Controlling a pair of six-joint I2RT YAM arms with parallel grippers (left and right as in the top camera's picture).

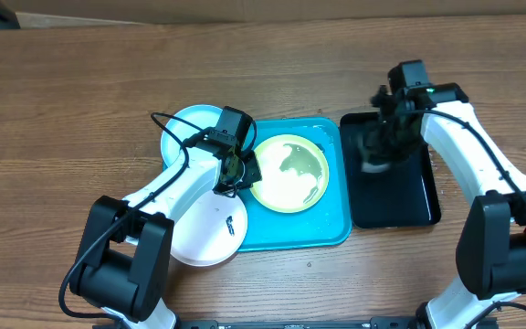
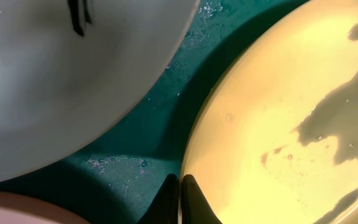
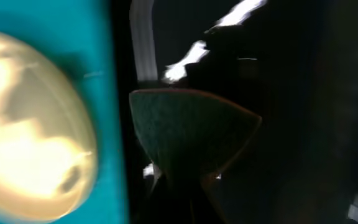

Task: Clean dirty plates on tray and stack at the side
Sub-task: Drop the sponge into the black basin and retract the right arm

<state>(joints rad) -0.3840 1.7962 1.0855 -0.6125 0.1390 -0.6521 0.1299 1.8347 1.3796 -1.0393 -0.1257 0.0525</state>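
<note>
The yellow-green plate (image 1: 289, 172) lies wet on the turquoise tray (image 1: 331, 224). My left gripper (image 1: 240, 169) is at the plate's left rim; in the left wrist view its fingers (image 2: 180, 199) are pinched together on that rim (image 2: 278, 124). The white plate (image 1: 204, 238) with a dark smear lies at the tray's lower left corner and shows in the left wrist view (image 2: 55, 81). The pale blue plate (image 1: 188, 128) lies at the tray's upper left. My right gripper (image 1: 373, 153) holds a dark green sponge (image 3: 191, 130) over the black tray.
The glossy black tray (image 1: 409, 196) stands right of the turquoise tray, touching its edge. Wet tray floor shows between the plates (image 2: 148, 137). The wooden table (image 1: 80, 91) spreads out to the left and back.
</note>
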